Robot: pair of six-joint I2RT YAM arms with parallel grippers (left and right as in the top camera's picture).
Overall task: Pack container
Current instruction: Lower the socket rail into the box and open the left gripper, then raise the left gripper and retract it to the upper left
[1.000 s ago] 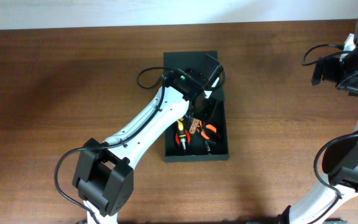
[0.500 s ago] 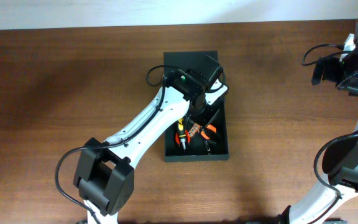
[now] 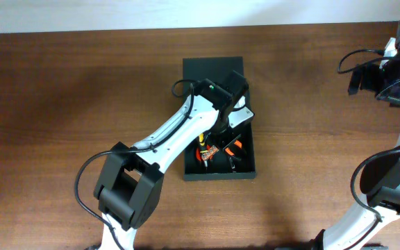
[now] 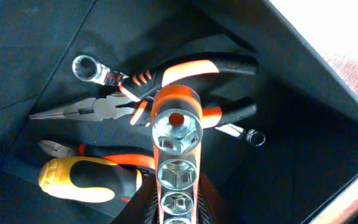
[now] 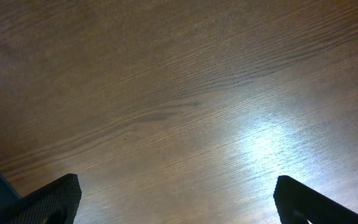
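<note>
Just pivoted over container (image 3: 210,68) with left pincer (image 4: 174,202) gripping socket rail (image 4: 176,134). Probably release next; right pincer (image 5: 173,199) parked wide open.

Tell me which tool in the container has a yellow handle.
The stubby yellow-and-black grip lying lowest left in the left wrist view; the pliers beside it have orange-and-black handles, and the wrench is bare metal.

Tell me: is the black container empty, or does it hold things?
Not empty. Orange-handled pliers, a wrench and a yellow-handled tool lie inside the container.
</note>
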